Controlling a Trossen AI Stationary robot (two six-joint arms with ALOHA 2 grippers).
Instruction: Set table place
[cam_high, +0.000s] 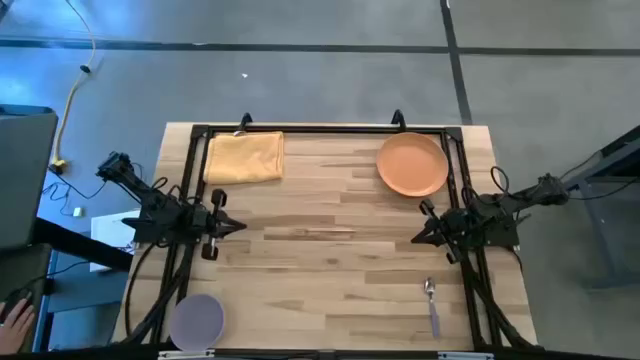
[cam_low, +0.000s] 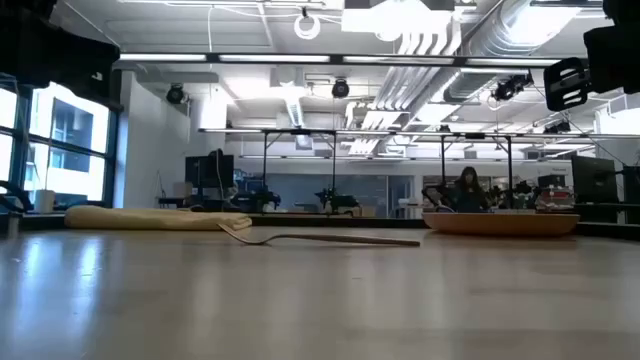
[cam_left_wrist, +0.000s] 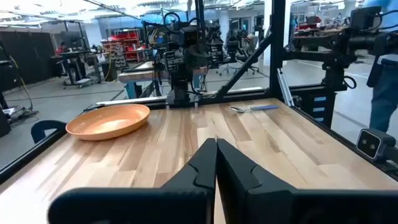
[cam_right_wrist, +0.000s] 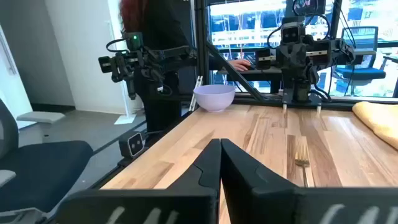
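Observation:
The pale wood table (cam_high: 330, 280) bears a folded yellow cloth (cam_high: 245, 157) at the far left, an orange plate (cam_high: 412, 164) at the far right, a wooden fork (cam_high: 310, 232) in the middle, a spoon with a blue handle (cam_high: 432, 305) at the near right and a lavender bowl (cam_high: 197, 318) at the near left edge. My left gripper (cam_high: 240, 226) is shut and empty at the table's left side, pointing toward the right. My right gripper (cam_high: 415, 238) is shut and empty at the right side, pointing toward the left. Both show shut in their wrist views (cam_left_wrist: 216, 149) (cam_right_wrist: 220, 146).
A black rail frame (cam_high: 320, 129) runs along the table's edges. A person's hand (cam_high: 15, 320) shows off the table at the near left, and a person stands beyond the table's left side (cam_right_wrist: 149, 37). Bare wood lies between the fork and the near edge.

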